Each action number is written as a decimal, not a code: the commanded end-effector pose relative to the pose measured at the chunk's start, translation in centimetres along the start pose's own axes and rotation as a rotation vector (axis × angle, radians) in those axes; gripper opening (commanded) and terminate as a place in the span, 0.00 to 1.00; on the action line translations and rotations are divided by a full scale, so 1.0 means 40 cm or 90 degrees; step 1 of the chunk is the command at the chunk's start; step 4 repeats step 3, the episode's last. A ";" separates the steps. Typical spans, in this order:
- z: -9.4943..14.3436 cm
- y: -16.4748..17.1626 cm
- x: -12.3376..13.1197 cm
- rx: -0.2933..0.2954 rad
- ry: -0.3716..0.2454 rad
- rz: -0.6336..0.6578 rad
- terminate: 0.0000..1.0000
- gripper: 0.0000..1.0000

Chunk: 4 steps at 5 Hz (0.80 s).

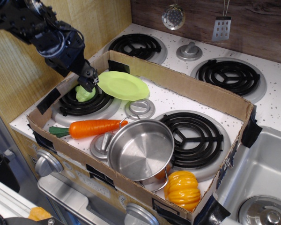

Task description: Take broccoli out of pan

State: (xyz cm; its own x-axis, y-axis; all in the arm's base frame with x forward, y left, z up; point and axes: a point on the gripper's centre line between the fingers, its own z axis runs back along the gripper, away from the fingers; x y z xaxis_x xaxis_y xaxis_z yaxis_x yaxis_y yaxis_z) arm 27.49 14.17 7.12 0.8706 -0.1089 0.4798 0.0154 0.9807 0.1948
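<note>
The pan sits empty, well off to the gripper's lower right, so the job looks nearly done. The broccoli lies on the burner just below the gripper, whose tips seem parted and clear of it, though that's hard to see. The cardboard-walled worktop is crowded.

arm: black, jointed, with cables along it, reaching in from the upper left corner and slanting down to the right
wrist: bulky black housing, angled downward toward the lower right
gripper: short dark fingers pointing down and to the right, at the low end of the arm
jaws: too dark and small to tell whether parted or closed
contact: fingertips sit just above a pale green lump; touching or not cannot be told
</note>
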 end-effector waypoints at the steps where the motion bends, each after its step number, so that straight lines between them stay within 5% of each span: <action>1: 0.122 -0.036 0.124 -0.024 0.005 0.014 0.00 1.00; 2: 0.137 -0.134 0.146 -0.057 0.009 0.072 0.00 1.00; 3: 0.129 -0.239 0.154 -0.102 0.043 0.161 1.00 1.00; 4: 0.129 -0.239 0.154 -0.102 0.043 0.161 1.00 1.00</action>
